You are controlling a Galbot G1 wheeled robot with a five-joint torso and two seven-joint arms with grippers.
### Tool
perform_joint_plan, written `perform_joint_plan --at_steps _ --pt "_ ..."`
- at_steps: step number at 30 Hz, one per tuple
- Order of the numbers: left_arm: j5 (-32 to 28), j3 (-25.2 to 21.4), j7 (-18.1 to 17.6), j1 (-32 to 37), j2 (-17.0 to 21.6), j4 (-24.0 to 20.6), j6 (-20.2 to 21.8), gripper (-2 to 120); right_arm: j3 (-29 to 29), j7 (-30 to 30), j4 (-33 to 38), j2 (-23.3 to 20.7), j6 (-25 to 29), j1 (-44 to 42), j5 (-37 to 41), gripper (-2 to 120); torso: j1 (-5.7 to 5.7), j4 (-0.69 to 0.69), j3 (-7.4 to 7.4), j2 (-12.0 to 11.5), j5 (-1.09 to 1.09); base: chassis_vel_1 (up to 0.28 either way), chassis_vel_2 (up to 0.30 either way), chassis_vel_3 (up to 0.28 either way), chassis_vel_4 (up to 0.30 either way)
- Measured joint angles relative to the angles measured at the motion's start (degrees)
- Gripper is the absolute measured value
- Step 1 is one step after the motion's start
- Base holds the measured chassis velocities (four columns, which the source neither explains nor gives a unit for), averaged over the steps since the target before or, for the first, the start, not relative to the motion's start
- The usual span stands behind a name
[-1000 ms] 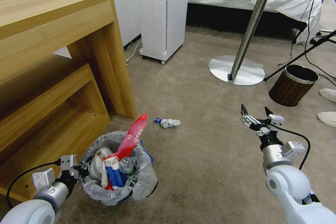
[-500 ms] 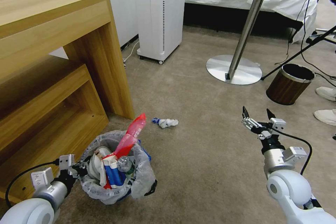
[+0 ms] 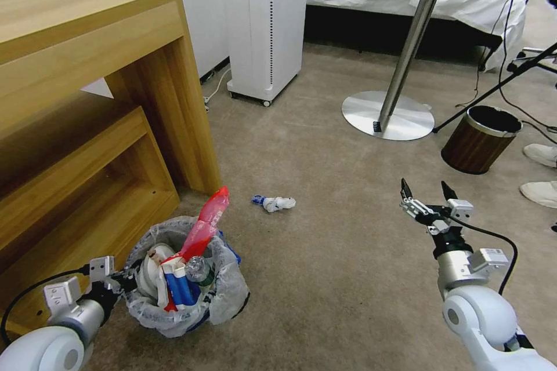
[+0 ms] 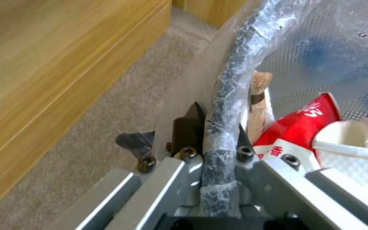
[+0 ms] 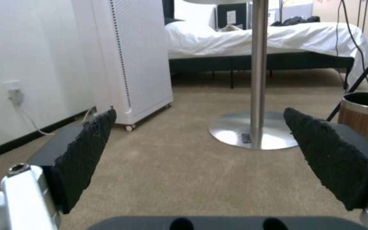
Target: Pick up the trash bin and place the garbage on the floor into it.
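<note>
The left gripper (image 4: 216, 140) has its jaws closed on the bag-wrapped rim of the trash bin (image 3: 180, 301), which sits low at the robot's left, just beside the wooden shelf unit (image 3: 87, 145) and already crammed with a red-white carton (image 4: 303, 127), bottles and wrappers. The right gripper (image 3: 426, 197) hovers above the carpet (image 3: 325, 278) with its jaws spread wide and empty. One crumpled blue-white wrapper (image 3: 274, 203) lies on the floor between the two arms, nearer the bin. To do this well, I judge the bin should be kept level (it is heaped, and the tall red piece could topple out), while the right jaws come down straddling the wrapper's bulkiest part.
</note>
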Motion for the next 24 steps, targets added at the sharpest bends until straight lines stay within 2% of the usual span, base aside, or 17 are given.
perform_joint_plan --at_steps 5,14,24 --pt "-0.1 -0.1 0.0 0.0 0.0 -0.2 0.0 0 -0.2 0.0 0.0 -0.1 -0.2 0.1 0.0 99 0.00 0.00 0.00 0.0 0.00 -0.062 0.080 0.072 -0.075" --pt "-0.1 -0.2 0.0 0.2 -0.1 -0.5 0.0 0 -0.7 0.0 0.1 -0.2 -0.2 0.3 0.0 98 0.01 0.00 0.02 0.0 0.01 -0.179 0.180 0.178 -0.175" --pt "-0.1 0.0 -0.1 0.2 -0.1 -1.0 0.0 0 -1.7 -0.3 -0.2 -0.1 -0.3 1.0 0.0 98 0.01 0.00 0.00 0.0 0.00 -0.098 0.109 0.109 -0.104"
